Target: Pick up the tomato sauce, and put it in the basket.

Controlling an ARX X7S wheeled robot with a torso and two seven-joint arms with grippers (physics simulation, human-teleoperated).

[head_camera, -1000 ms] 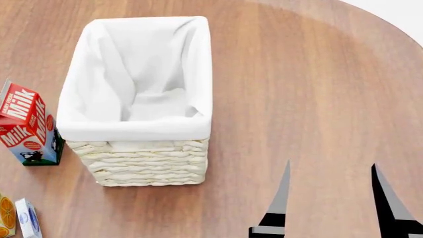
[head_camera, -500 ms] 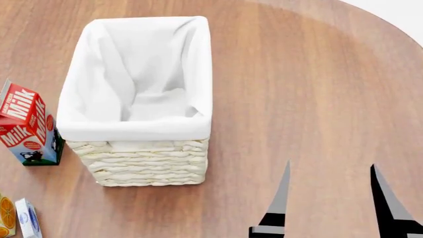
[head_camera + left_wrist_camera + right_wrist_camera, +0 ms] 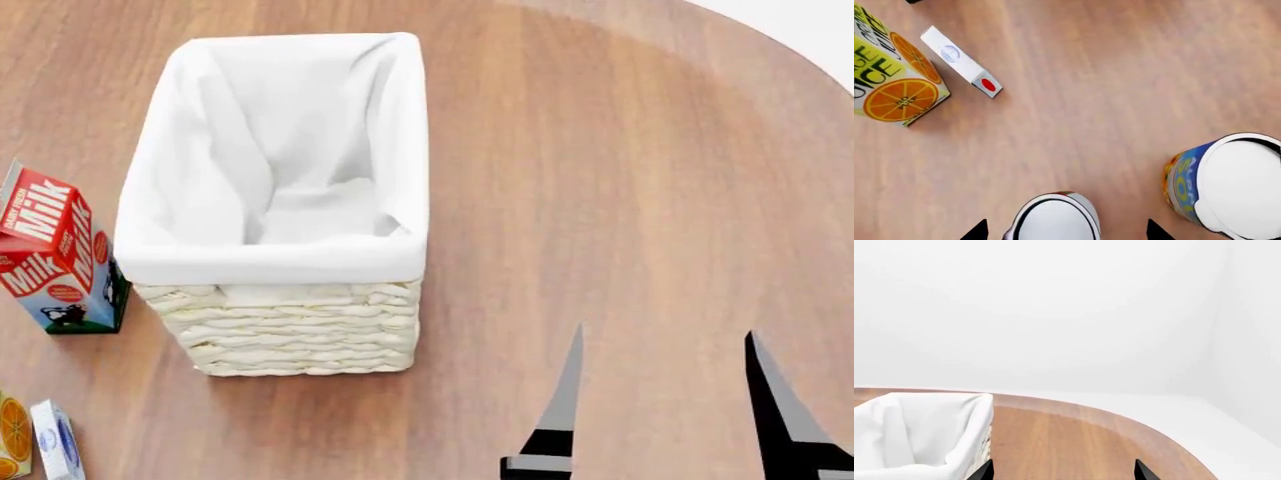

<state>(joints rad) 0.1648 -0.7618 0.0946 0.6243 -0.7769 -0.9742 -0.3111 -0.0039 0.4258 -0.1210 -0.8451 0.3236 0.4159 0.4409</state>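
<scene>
In the left wrist view the tomato sauce (image 3: 1054,220) shows as a can with a silver top. Only a sliver of red label shows at its rim. My left gripper (image 3: 1066,232) is open, with one black fingertip on each side of the can and a gap to both. The left gripper does not show in the head view. The basket (image 3: 267,262), cream wicker with white lining, stands at the table's middle left and holds nothing; it also shows in the right wrist view (image 3: 977,425). My right gripper (image 3: 661,400) is open and empty to the basket's right, and shows in its own wrist view (image 3: 1062,471).
A blue-and-orange can (image 3: 1227,190) stands close beside the tomato sauce. An orange juice carton (image 3: 894,75) and a small white box (image 3: 961,62) lie farther off; both show at the head view's lower left. A milk carton (image 3: 54,255) stands left of the basket.
My right gripper's fingers have sunk very slightly in the head view. Nothing else has moved.
</scene>
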